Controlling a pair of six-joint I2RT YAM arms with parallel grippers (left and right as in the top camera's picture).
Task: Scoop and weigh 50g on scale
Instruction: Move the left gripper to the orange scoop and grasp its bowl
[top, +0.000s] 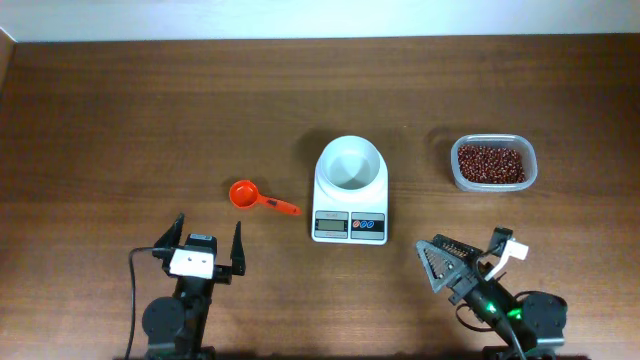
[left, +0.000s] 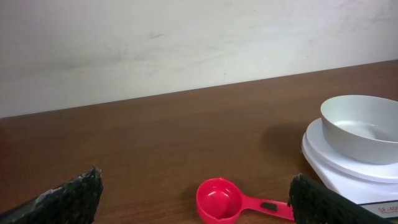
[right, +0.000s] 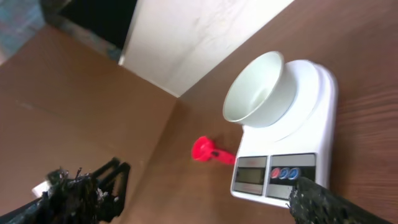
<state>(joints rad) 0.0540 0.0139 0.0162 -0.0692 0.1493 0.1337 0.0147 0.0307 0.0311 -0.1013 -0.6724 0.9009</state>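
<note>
Left gripper (top: 209, 224) and right gripper (top: 468, 250) both gape wide, holding nothing, near the wooden table's (top: 120, 120) front edge. The small white digital scale (top: 350, 207) sits mid-table. The small dark reddish-brown beans (top: 490, 162) lie in a clear rectangular plastic tub (top: 455, 172) toward the right edge.

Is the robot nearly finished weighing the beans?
No, it hasn't started. Done: nothing, the bowl on the scale is empty. In hand: nothing, the left gripper and right gripper are open and the scoop lies untouched. Left: scoop beans into the bowl until it's enough.
</note>
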